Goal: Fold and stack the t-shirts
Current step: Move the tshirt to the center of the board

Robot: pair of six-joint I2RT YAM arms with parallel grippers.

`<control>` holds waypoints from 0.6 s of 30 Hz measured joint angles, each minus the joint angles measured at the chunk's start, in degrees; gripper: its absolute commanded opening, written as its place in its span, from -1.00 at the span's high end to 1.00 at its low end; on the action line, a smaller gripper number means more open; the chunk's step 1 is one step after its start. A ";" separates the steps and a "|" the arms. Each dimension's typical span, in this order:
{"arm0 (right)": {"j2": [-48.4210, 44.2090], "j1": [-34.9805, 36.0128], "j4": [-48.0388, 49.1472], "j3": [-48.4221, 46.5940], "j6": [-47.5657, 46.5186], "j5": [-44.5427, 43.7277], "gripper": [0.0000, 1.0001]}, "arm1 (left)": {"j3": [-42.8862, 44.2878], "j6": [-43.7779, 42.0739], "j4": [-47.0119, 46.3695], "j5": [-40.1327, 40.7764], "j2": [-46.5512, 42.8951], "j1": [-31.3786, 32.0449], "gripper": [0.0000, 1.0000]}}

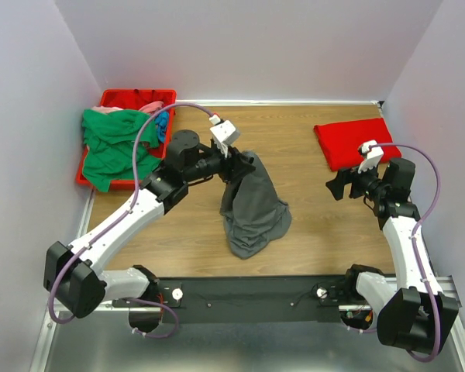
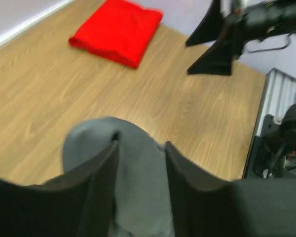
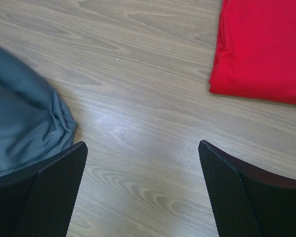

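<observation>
1. Shirt of soft dark grey cloth (image 1: 252,209) sits bunched mid-tabletop (image 1: 310,232), its long axis running far to near.
2. Left claw (image 2: 141,148) is half-spread astride the shirt's raised far end, arm stretched forward.
3. Right claw (image 3: 143,148) is spread wide.

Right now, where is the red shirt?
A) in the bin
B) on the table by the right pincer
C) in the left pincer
B: the red shirt lies folded on the table, just beyond the right pincer.
</observation>
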State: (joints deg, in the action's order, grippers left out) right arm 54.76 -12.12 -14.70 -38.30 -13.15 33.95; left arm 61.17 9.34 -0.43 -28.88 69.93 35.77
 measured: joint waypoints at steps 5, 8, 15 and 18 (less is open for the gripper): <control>0.09 0.00 0.00 0.00 0.00 0.00 -0.99 | -3.54 -2.84 2.16 6.38 0.11 0.00 -0.36; 0.37 0.00 -0.02 0.00 -0.02 0.02 -0.99 | -4.76 -5.01 3.98 12.48 -1.40 -0.02 -0.41; 0.98 0.00 -0.76 0.00 -1.01 1.36 -1.00 | -8.98 -7.76 5.22 25.00 -11.28 0.00 -0.55; 1.11 0.00 -1.66 0.00 -1.97 3.13 -1.00 | -11.89 -8.07 4.24 28.70 -15.76 -0.02 -0.66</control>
State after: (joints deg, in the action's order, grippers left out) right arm 55.88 -12.12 -16.36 -38.30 -15.11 37.08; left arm 49.28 1.28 3.81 -0.19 54.17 35.75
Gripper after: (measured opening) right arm 0.996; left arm 0.776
